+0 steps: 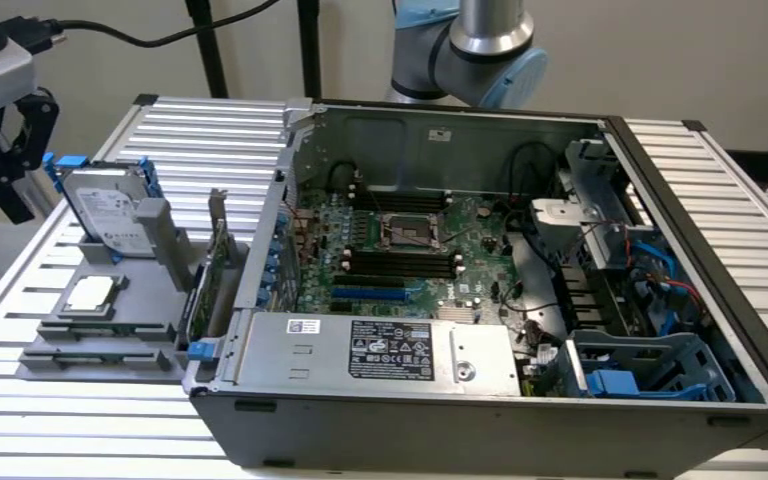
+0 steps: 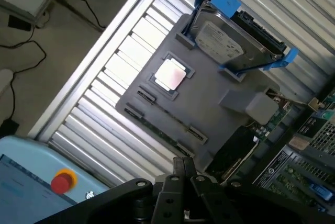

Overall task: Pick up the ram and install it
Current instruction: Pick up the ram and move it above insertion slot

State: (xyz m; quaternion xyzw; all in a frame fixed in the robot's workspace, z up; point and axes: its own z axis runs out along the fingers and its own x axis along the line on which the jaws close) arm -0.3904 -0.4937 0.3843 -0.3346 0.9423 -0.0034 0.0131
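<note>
Black metal tool (image 2: 183, 163), jaws together and empty, near thin green ram (image 2: 167, 120) in matte grey tray (image 2: 220, 116)

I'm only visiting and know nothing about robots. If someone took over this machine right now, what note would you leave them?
Gripper: shut, holding nothing, hovering near the gray holder beside the open computer case.
Ram: sitting in the holder's slot, untouched.
Done: nothing that shows.
Left: the ram is neither picked up nor installed, and the motherboard's memory slots look empty.
</note>
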